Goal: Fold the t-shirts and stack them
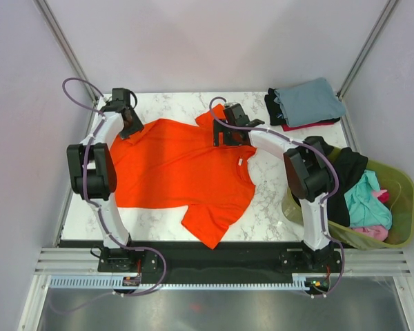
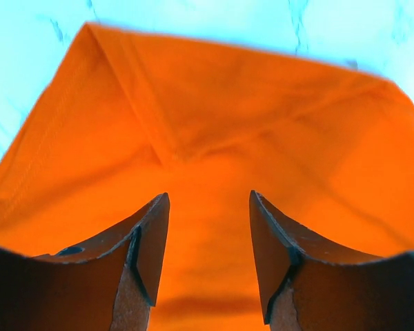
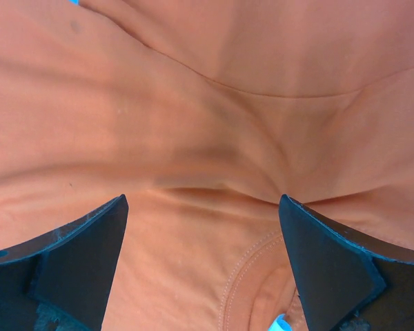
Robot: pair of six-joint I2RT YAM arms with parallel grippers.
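Top external view: one orange t-shirt [image 1: 179, 165] lies opened out on the marble table [image 1: 269, 207], one sleeve pointing toward the near edge.
Arms: two, both reaching over the far side of the orange t-shirt.
Left gripper [image 1: 131, 126]: at the shirt's far-left corner.
Right gripper [image 1: 222, 138]: at the shirt's far edge, near the middle of the table.
Left wrist view: two fingers [image 2: 148, 241] stand a moderate gap apart, nothing pinched between them; orange cloth with a stitched hem lies beneath, pale table beyond it.
Right wrist view: two fingers [image 3: 83, 255] are spread wide, nothing held; creased orange cloth with a curved seam fills the picture.
Folded stack: one, at the far-right corner of the table, three colours counted: grey-blue shirt [image 1: 310, 100] on top, black shirt [image 1: 272, 105] and red shirt [image 1: 312, 125] showing at the edges below.
Basket [image 1: 403, 207]: one, olive-green, at the table's near-right corner.
Basket contents: three colours counted: black garment [image 1: 345, 172], teal garment [image 1: 366, 203], pink garment [image 1: 376, 233], all loose and crumpled.
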